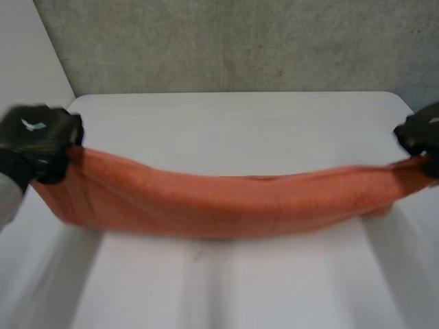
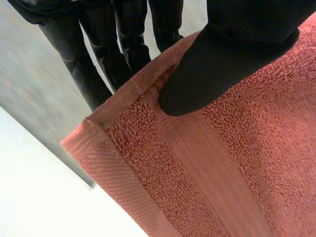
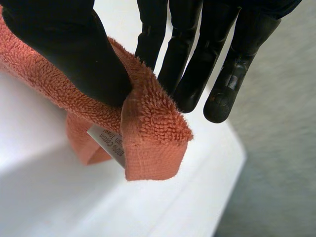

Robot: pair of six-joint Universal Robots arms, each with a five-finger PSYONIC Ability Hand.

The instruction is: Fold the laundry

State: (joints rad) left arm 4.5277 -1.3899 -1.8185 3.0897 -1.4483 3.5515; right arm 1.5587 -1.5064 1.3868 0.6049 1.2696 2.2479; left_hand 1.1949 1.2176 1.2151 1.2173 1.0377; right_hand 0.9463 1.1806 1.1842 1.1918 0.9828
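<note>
White table (image 1: 233, 123), grey wall (image 1: 226, 41) behind. Orange towel (image 1: 219, 205) held stretched over it: left hand (image 1: 38, 140) pinches one end corner, right hand (image 1: 420, 133) other. Looks soft, sags mid; hemmed corners prob best grip

Towel (image 1: 219, 202): salmon-orange terry, with a flat ribbed band and a plain woven hem in the same colour. Label (image 3: 106, 140): white, grey print. My left hand (image 1: 38, 140) and right hand (image 1: 420, 133): black. Desk (image 1: 233, 130): white. Wall (image 1: 240, 44): mottled grey.
</note>
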